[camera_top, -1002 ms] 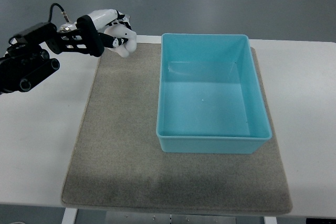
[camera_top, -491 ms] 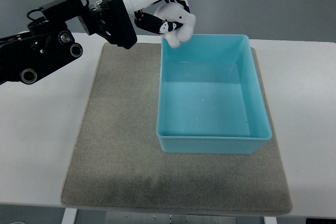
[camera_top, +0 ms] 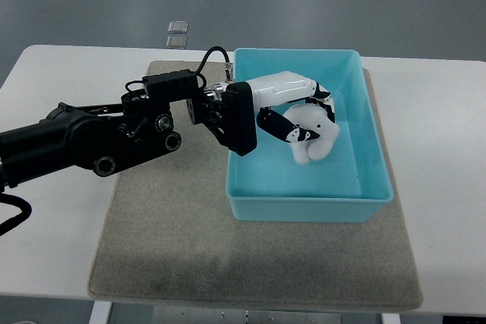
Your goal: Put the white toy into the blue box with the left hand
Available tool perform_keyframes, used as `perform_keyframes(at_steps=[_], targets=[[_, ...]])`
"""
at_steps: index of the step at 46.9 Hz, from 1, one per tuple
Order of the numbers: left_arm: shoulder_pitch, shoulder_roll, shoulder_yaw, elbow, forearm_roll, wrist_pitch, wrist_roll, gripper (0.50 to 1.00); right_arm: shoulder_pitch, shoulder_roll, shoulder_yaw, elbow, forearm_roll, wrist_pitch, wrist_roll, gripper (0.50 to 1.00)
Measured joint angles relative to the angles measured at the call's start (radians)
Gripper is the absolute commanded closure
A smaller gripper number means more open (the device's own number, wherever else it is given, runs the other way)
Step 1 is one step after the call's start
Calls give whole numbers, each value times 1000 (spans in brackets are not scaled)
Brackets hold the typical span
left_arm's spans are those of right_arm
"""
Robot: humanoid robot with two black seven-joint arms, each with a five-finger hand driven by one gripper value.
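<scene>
The fingers (camera_top: 323, 105) of the left hand (camera_top: 292, 108) curl around the white toy (camera_top: 313, 136), clamped on it from above and from the side, and the toy sits inside the blue box (camera_top: 372, 153), over the middle of its floor; whether it touches the floor cannot be told. The black left arm (camera_top: 99, 138) reaches in from the picture's left edge, crossing the white desk (camera_top: 53, 210) and the grey mat (camera_top: 175, 225) and passing over the box's left wall. The box rests on the mat's right half, and two small square tiles (camera_top: 176, 33) lie on the floor beyond the desk's far edge.
</scene>
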Motion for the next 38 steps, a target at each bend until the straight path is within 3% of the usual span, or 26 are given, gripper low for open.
perform_keyframes(at_steps=[26, 38], targets=[[17, 2, -22, 3, -41, 16, 2, 506, 0, 0, 0, 0, 0, 0, 0, 564], [13, 36, -71, 54, -424, 64, 4, 506, 0, 0, 0, 0, 0, 0, 0, 564]])
